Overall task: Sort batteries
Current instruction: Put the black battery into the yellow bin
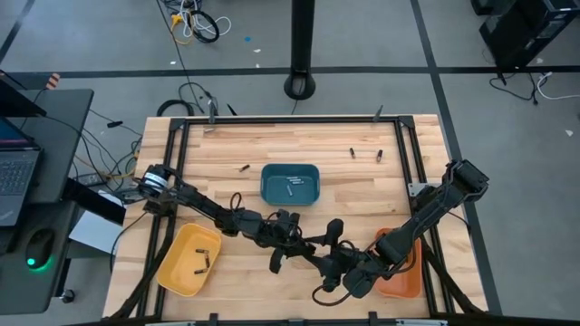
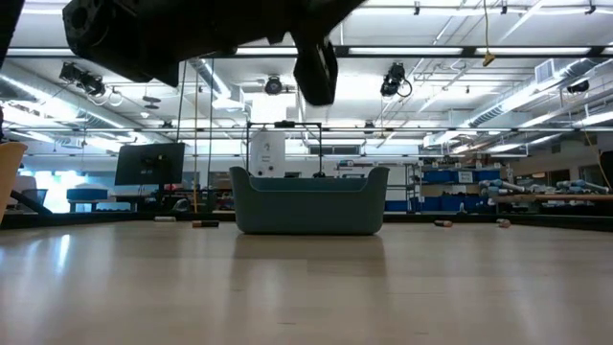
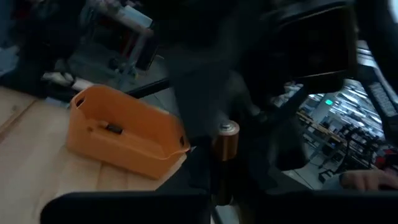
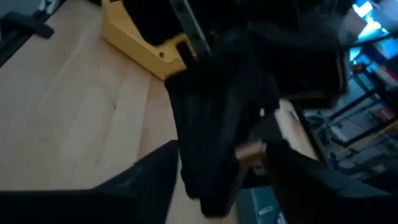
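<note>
One battery (image 3: 225, 152), copper-toned with a silvery cap, stands upright right in front of the left wrist camera. Dark fingers sit narrow on either side of it, so the left gripper (image 1: 294, 240) appears to hold it above the middle of the near part of the bench (image 1: 335, 195). The right gripper (image 1: 328, 237) meets it there, nose to nose, with its fingers wide.

Three trays sit on the bench. A yellow tray (image 1: 177, 272) is near the left front and holds three batteries (image 1: 201, 258). A teal tray (image 1: 269, 184) is in the middle and holds two or so (image 1: 287, 186). An orange tray (image 1: 403, 281) is at the right front, partly under the right arm, and one cell (image 3: 114, 129) shows inside it. Four loose batteries lie on the far part of the bench: two (image 1: 243, 167) left of the teal tray and two (image 1: 352, 151) (image 1: 379, 156) to its right.

Pale wooden planks make up the bench top, edged by a black frame. Around it is grey floor with cables, and a desk with a laptop (image 1: 16, 177) on the left. Beyond lies a large hall with strip lights.
</note>
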Controlling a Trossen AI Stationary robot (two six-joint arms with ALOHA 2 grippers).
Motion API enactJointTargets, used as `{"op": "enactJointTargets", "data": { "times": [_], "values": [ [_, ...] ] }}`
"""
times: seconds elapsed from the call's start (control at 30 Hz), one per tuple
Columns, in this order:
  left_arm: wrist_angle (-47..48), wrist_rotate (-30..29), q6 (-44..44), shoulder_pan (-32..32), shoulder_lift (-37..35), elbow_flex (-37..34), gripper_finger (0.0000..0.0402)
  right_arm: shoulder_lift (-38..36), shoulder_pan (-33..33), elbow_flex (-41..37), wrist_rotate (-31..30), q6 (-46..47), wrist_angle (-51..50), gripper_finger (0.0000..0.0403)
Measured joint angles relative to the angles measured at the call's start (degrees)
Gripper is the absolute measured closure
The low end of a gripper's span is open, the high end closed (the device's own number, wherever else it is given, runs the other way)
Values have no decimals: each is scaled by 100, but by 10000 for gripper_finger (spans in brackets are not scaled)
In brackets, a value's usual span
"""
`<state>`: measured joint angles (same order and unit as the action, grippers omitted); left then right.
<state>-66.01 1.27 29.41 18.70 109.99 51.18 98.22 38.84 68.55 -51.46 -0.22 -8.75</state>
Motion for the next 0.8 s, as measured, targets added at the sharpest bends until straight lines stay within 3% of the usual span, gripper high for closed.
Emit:
{"op": "enactJointTargets", "data": {
  "times": [0.17, 0.37, 0.6, 0.8],
  "values": [
    [-17, 198, -141, -48, -8, 9, 363, -41, 32, -6, -166, 165, -31, 93],
    [914, 475, -300, -228, -163, 2, 363, -373, 280, -9, -747, 166, -247, 91],
    [3288, 408, -1207, -297, -1183, 2, 363, -809, 467, -4, -917, 1289, -1378, 146],
    [5712, 4, -1623, -182, -2422, 4, 363, -676, 244, -49, -219, 1960, -1983, 255]
  ]
}}
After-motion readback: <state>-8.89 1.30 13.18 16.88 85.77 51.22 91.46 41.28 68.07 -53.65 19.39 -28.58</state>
